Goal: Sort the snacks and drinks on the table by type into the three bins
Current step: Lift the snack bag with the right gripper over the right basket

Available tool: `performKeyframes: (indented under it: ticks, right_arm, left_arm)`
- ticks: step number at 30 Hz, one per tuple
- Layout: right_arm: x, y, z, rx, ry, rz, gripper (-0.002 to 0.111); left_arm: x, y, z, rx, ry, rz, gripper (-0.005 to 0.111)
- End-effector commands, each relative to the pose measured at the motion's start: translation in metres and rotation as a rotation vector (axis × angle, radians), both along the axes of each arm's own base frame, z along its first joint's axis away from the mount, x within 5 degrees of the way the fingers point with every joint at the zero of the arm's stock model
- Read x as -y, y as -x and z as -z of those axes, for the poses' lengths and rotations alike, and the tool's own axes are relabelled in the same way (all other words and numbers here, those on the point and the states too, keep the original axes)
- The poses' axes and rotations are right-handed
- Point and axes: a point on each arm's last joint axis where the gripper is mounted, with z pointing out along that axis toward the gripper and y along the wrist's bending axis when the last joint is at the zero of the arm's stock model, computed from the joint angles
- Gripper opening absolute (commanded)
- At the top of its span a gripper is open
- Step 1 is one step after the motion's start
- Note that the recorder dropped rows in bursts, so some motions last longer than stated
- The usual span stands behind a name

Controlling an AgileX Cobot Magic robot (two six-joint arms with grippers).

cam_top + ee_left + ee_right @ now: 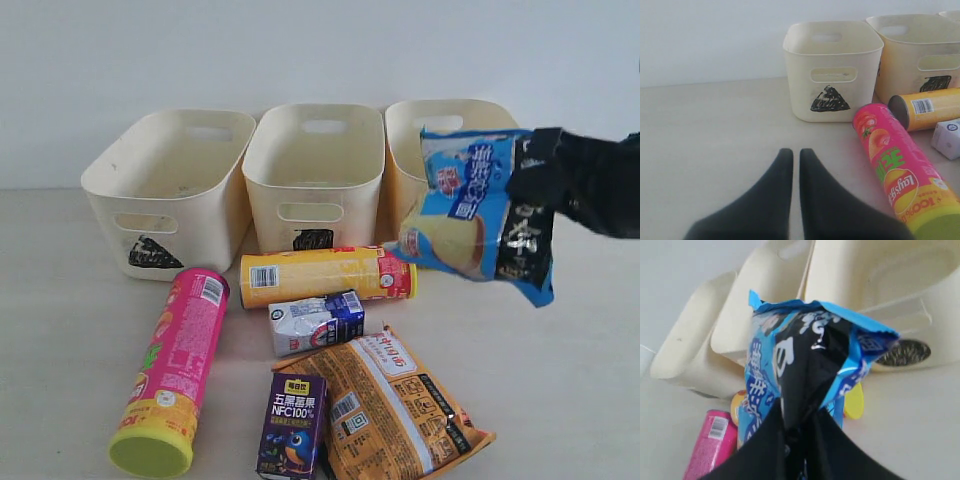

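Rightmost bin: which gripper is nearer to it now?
Right. The right gripper, shut on the blue-and-black bag, hangs just in front of the rightmost bin. The left gripper, shut and empty, hangs before the triangle bin at the opposite end.

Desk (60, 300): pale cream-beige top, smooth and matte, uniform in tone across the bare areas toward its left and right edges. Wall (300, 50): plain off-white with a faint grey-blue cast, one unbroken surface rising directly behind the desk's far edge. The junction of the two reads as a straight, slightly soft horizontal line in the exterior and left wrist views. Lighting: diffuse and even throughout; shadows falling on the desk are faint and soft-edged.
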Motion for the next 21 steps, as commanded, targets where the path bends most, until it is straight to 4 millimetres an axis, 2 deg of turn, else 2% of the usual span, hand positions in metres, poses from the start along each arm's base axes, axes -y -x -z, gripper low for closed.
performKeyframes:
  ticks: [1, 5, 9, 19, 20, 21]
  right_arm:
    - [0.002, -0.007, -0.04, 0.146, 0.018, 0.027, 0.0]
    - [0.01, -0.023, -0.067, 0.238, 0.11, 0.108, 0.0]
    - [0.019, -0.045, -0.075, 0.258, 0.206, 0.2, 0.0]
    - [0.014, -0.125, -0.053, 0.205, 0.242, 0.201, 0.0]
    - [0.015, -0.141, -0.049, 0.204, 0.267, 0.214, 0.0]
    - [0.015, -0.147, -0.045, 0.198, 0.269, 0.215, 0.0]
  left_arm:
    - [0.0, 0.0, 0.0, 0.016, 0.0, -0.005, 0.004]
    - [0.0, 0.0, 0.0, 0.016, 0.0, -0.005, 0.004]
    - [0.0, 0.0, 0.0, 0.016, 0.0, -0.005, 0.004]
    - [0.0, 0.0, 0.0, 0.016, 0.0, -0.005, 0.004]
    - [0.0, 0.0, 0.0, 0.016, 0.0, -0.005, 0.004]
    - [0.0, 0.0, 0.0, 0.016, 0.0, -0.005, 0.004]
